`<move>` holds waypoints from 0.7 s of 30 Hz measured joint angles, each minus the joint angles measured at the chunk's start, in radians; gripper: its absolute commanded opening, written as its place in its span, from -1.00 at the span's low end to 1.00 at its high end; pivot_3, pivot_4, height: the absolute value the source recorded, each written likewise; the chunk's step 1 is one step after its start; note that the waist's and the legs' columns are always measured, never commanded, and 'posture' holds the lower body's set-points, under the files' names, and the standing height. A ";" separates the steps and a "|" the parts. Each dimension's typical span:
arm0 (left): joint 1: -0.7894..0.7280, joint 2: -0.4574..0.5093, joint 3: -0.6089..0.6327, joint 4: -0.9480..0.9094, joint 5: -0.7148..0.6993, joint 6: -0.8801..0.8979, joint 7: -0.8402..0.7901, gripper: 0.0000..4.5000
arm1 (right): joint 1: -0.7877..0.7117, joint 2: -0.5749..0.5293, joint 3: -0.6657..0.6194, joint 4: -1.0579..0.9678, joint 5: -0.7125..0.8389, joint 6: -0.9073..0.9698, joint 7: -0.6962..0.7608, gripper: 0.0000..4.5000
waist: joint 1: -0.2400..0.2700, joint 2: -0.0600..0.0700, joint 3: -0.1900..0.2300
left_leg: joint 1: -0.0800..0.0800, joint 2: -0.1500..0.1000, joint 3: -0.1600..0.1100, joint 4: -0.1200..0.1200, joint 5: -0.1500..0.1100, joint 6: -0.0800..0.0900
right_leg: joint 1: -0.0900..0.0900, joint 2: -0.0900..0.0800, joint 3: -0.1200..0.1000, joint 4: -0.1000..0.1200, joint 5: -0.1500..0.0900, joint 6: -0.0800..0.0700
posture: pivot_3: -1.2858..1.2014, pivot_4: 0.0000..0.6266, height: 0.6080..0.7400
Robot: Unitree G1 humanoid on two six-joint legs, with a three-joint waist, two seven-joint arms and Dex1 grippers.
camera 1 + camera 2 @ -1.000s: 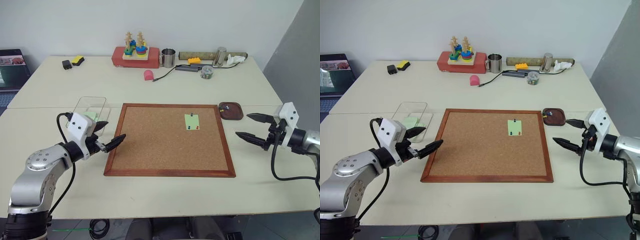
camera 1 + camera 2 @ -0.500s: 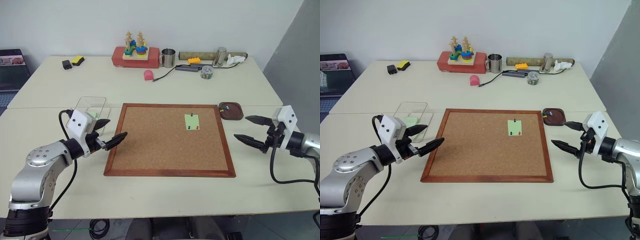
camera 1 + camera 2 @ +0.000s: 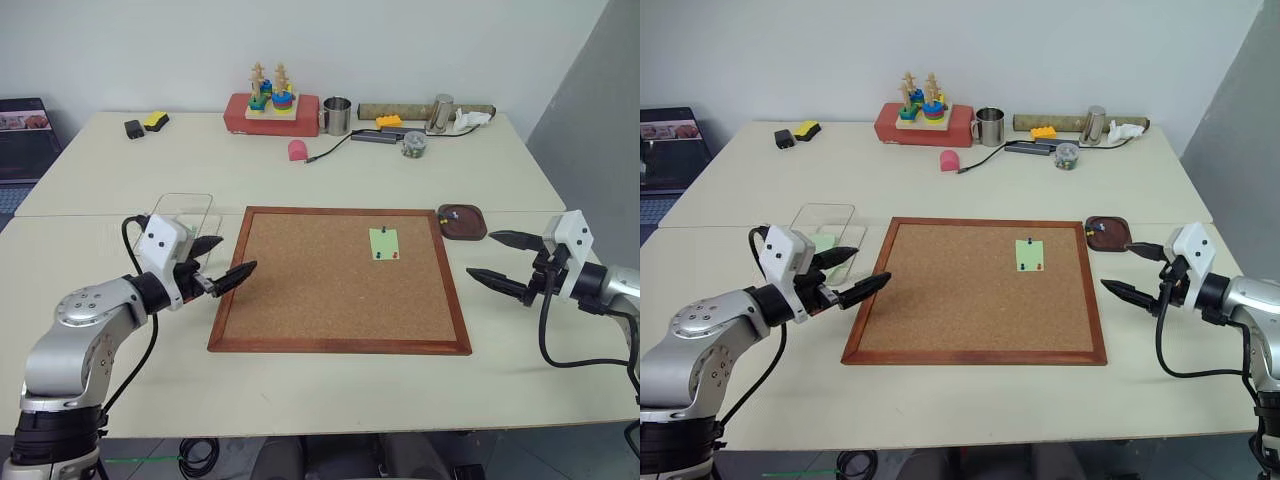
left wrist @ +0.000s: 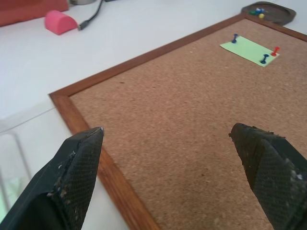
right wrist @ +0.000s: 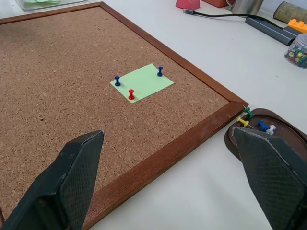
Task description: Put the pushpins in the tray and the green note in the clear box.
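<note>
Pushpins (image 5: 131,94): three stand in the green note (image 5: 142,80), which lies flat on the cork board (image 3: 340,280), toward the board's far right part. One red pin and one blue pin sit along one edge of the note; another blue pin holds the opposite end. More pins (green, yellow, blue, white) lie in the tray (image 5: 288,135), a dark brown dish on the surface (image 3: 400,175) just off the board's far right corner, close to the wooden frame.

Clear box (image 3: 178,216): sits on the surface just beside the board's left edge, toward the far corner. A pale green slip shows inside it.

Left gripper (image 3: 223,263): jaws released, spread wide, holding nothing. It hangs over the board's left frame, fingers pointing across the cork toward the note. It is just beside the near end of the clear box; contact with the box cannot be told.

Right gripper (image 3: 505,260): jaws likewise released and empty, wide apart. It hangs over bare surface to the right of the board, on the near side of the tray, fingers pointing inward toward the board. Well apart from the note.

Far edge of the surface: red block with a stacking toy (image 3: 271,106), steel cup (image 3: 336,115), pink object (image 3: 298,150), small jar of pins (image 3: 412,145), cable.
</note>
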State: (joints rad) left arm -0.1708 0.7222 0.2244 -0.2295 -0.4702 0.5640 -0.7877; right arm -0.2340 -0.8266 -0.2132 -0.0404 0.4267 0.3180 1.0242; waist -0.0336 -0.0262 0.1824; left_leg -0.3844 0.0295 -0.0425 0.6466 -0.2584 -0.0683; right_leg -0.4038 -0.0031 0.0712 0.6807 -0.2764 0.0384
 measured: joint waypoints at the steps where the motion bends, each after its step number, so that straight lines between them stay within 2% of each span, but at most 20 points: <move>1: -0.005 0.000 -0.005 0.000 0.000 0.000 -0.006 1.00 | 0.006 0.001 -0.001 -0.007 0.003 0.000 -0.002 0.99 | 0.000 0.000 0.000 | 0.000 0.000 0.000 0.000 0.000 0.000 | 0.000 0.000 0.000 0.000 0.000 0.000 | 0.03 -0.52 1.00; 3: -0.018 0.000 -0.010 0.000 0.000 0.000 -0.010 1.00 | 0.017 0.004 -0.002 -0.014 0.007 0.001 -0.004 0.99 | 0.000 0.000 0.000 | 0.000 0.000 0.000 0.000 0.000 0.000 | 0.000 0.000 0.000 0.000 0.000 0.000 | 0.03 -0.52 1.00; 5: -0.040 -0.001 -0.026 0.000 0.000 0.000 -0.012 0.84 | 0.025 0.010 -0.003 -0.019 0.013 0.003 -0.008 1.00 | 0.000 0.000 0.000 | 0.000 0.000 0.000 0.000 0.000 0.000 | 0.000 0.000 0.000 0.000 0.000 0.000 | 0.03 -0.52 1.00; 6: -0.060 -0.003 -0.040 0.002 0.001 0.000 -0.014 0.82 | 0.028 0.011 -0.003 -0.025 0.017 0.004 -0.015 1.00 | 0.001 0.000 0.000 | 0.000 0.000 0.000 0.000 0.000 0.000 | 0.000 0.000 0.000 0.000 0.000 0.000 | 0.03 -0.52 1.00; 11: -0.122 -0.012 -0.082 0.002 0.000 -0.001 -0.032 0.37 | 0.044 0.013 -0.007 -0.065 0.026 0.011 -0.033 1.00 | 0.000 0.000 0.000 | 0.000 0.000 0.000 0.000 0.000 0.000 | 0.000 0.000 0.000 0.000 0.000 0.000 | 0.03 -0.52 1.00; 15: -0.124 -0.012 -0.091 0.002 -0.001 -0.001 -0.049 0.11 | 0.078 0.013 -0.024 -0.079 0.028 0.020 -0.046 1.00 | 0.000 0.000 0.000 | 0.000 0.000 0.000 0.000 0.000 0.000 | 0.000 0.000 0.000 0.000 0.000 0.000 | 0.03 -0.52 1.00; 20: -0.143 -0.012 -0.122 0.007 0.000 -0.002 -0.079 -0.37 | 0.097 0.018 -0.039 -0.111 0.030 0.024 -0.066 1.00 | 0.000 0.000 0.000 | 0.000 0.000 0.000 0.000 0.000 0.000 | 0.000 0.000 0.000 0.000 0.000 0.000 | 0.03 -0.52 1.00; 21: -0.152 -0.013 -0.136 0.008 0.002 -0.004 -0.086 -0.40 | 0.097 0.020 -0.039 -0.117 0.032 0.025 -0.068 1.00 | 0.000 0.000 0.000 | 0.000 0.000 0.000 0.000 0.000 0.000 | 0.000 0.000 0.000 0.000 0.000 0.000 | 0.03 -0.52 1.00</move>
State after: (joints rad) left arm -0.3232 0.7095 0.0883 -0.2215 -0.4681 0.5596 -0.8734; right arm -0.1369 -0.8070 -0.2526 -0.1571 0.4586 0.3426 0.9563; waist -0.0331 -0.0262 0.1823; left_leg -0.3845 0.0294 -0.0425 0.6468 -0.2584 -0.0683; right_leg -0.4037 -0.0029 0.0712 0.6808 -0.2764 0.0385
